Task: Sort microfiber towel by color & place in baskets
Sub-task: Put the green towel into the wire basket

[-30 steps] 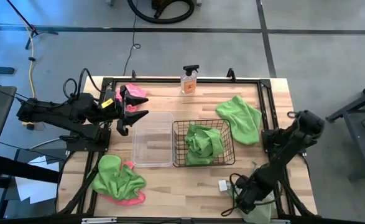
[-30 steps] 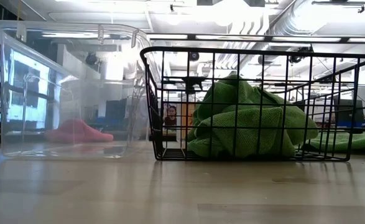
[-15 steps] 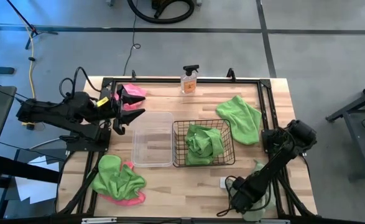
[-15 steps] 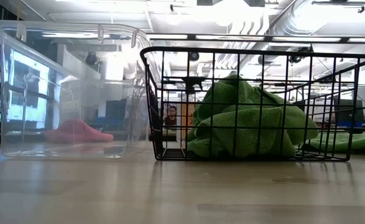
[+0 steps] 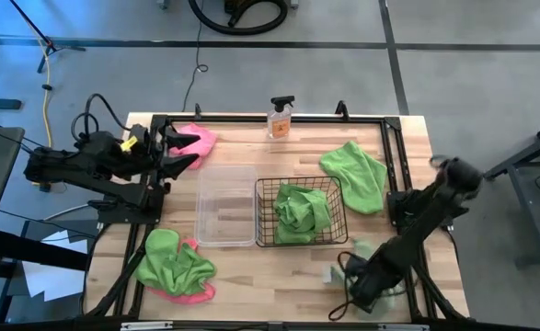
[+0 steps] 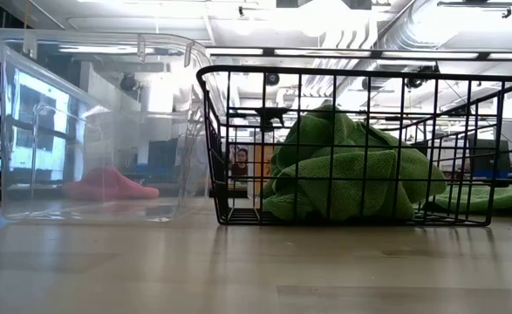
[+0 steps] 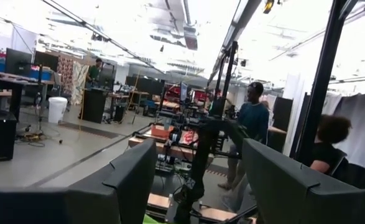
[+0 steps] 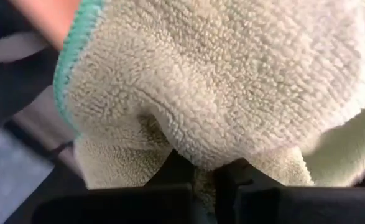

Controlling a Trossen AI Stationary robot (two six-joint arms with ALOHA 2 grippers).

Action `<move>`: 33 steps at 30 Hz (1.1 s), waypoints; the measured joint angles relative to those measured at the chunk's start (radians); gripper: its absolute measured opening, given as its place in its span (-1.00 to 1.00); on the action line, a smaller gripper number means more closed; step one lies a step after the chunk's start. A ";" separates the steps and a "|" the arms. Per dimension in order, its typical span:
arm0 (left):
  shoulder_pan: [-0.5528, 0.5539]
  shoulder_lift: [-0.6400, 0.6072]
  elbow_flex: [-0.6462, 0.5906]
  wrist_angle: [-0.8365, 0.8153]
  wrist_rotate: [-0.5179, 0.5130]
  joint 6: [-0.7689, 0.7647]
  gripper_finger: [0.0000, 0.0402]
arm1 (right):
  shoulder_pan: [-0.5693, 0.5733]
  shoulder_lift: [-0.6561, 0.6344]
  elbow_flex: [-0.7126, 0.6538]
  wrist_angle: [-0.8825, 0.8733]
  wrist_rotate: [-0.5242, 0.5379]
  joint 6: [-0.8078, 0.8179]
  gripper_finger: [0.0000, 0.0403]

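Note:
My right gripper (image 5: 361, 276) is at the table's near right corner, shut on a pale green towel (image 5: 369, 252) that fills the right wrist view (image 8: 219, 81). My left gripper (image 5: 183, 153) hangs open, holding nothing, beside a pink towel (image 5: 199, 138) at the far left; its fingers (image 7: 129, 180) face the room. The clear tub (image 5: 226, 204) stands mid-table. To its right, the black wire basket (image 5: 336, 210) holds a bunched green towel (image 5: 299, 210). Another green towel (image 5: 357, 175) lies flat at the far right. A green and pink pile (image 5: 173, 267) lies near left. My right gripper pinches a gathered fold of the pale green towel (image 8: 201, 163) between its two fingers. The fingers come from above, slanting steeply down. The cloth bunches around the fingertips and its teal-trimmed edge (image 8: 67, 68) hangs loose. I cannot tell whether any of the towel still rests on the table.
A spray bottle (image 5: 280, 118) stands at the far edge. A black frame rail (image 5: 251, 118) runs round the table. In the low view the tub (image 6: 90, 131) and basket (image 6: 360, 148) stand side by side. People stand in the room beyond (image 7: 252, 118).
My right gripper has shut on the green towel at the near right corner. My left gripper has drawn back toward the table's left edge, away from the tub, staying open.

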 joint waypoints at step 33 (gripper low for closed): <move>0.000 0.008 0.000 0.004 -0.001 -0.001 0.12 | -0.547 -0.456 0.133 0.715 0.380 -1.499 -0.99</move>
